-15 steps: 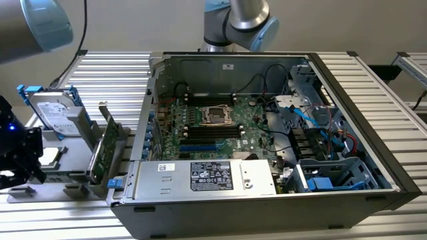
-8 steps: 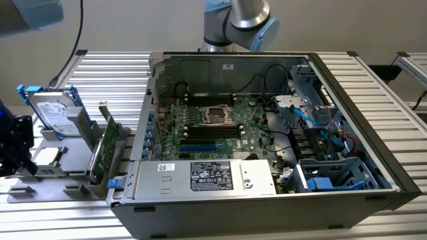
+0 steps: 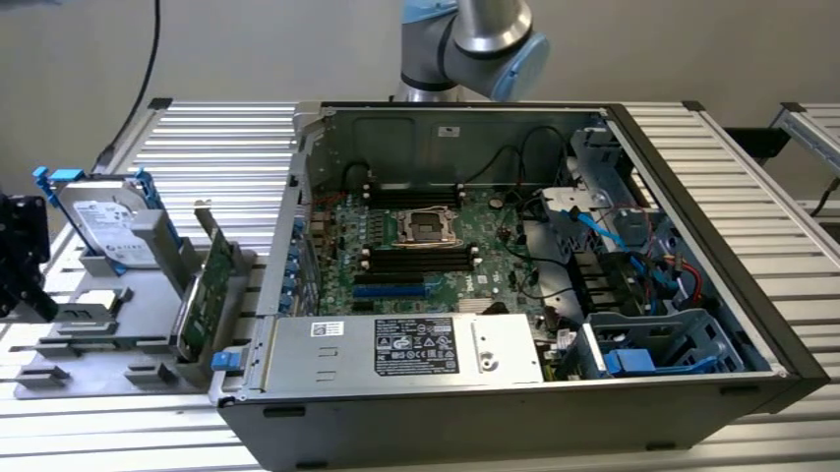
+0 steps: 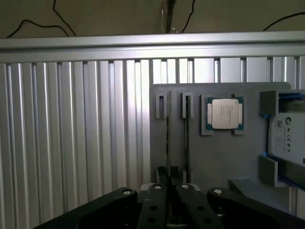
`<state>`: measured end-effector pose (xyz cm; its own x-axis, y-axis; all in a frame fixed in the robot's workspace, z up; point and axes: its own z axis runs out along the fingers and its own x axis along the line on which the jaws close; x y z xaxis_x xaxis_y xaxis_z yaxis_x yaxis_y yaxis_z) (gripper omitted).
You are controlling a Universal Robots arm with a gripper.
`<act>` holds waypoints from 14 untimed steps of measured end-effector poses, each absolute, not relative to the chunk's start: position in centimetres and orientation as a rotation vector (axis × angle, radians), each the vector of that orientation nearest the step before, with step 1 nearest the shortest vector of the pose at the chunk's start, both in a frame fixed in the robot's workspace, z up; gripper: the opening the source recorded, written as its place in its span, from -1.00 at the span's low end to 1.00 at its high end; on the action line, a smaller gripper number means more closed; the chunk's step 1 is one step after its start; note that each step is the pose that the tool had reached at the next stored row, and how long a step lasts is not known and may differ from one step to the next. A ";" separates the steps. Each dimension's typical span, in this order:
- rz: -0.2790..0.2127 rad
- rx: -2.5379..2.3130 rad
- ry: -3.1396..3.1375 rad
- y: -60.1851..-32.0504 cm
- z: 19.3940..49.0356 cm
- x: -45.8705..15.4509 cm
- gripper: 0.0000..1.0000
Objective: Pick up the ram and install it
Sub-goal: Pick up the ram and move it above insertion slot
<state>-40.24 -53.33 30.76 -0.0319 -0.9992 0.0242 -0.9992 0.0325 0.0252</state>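
Tabletop [image 3: 197,138] of ribbed metal takes up most of what we get. The open computer case [image 3: 459,428] lies on it with the motherboard [image 3: 434,246] facing up. The arm [image 3: 479,39] pokes in above the case but is cut off by the frame, so we can't follow it.

Off to the exterior view's left sits a grey tray [image 3: 92,369], with a hard drive [image 3: 112,231] and an expansion card [image 3: 200,295] standing up in it. Some black hardware [image 3: 20,256] is chopped off by that edge, and it's the gripper.

In the wrist view the same tray carries the processor [image 4: 224,113] lying flat. Near it the ram [image 4: 167,138] is held in the gripper, out of its slot, edge-on, so it reads as a thin line and its chips and label are hidden from us.

The gripper [image 4: 171,193] hangs over the tray with the ram. Its fingers [image 4: 157,191] are drawn tight together with only a dark sliver between them. The tips hold the stick.
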 end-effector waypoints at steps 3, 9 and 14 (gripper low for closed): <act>-0.002 2.161 -2.232 -52.7 31.7 -40.0 -0.73; -0.002 2.161 -2.232 -51.8 33.6 -39.2 -0.73; -0.002 2.161 -2.232 -51.3 35.3 -38.1 -0.73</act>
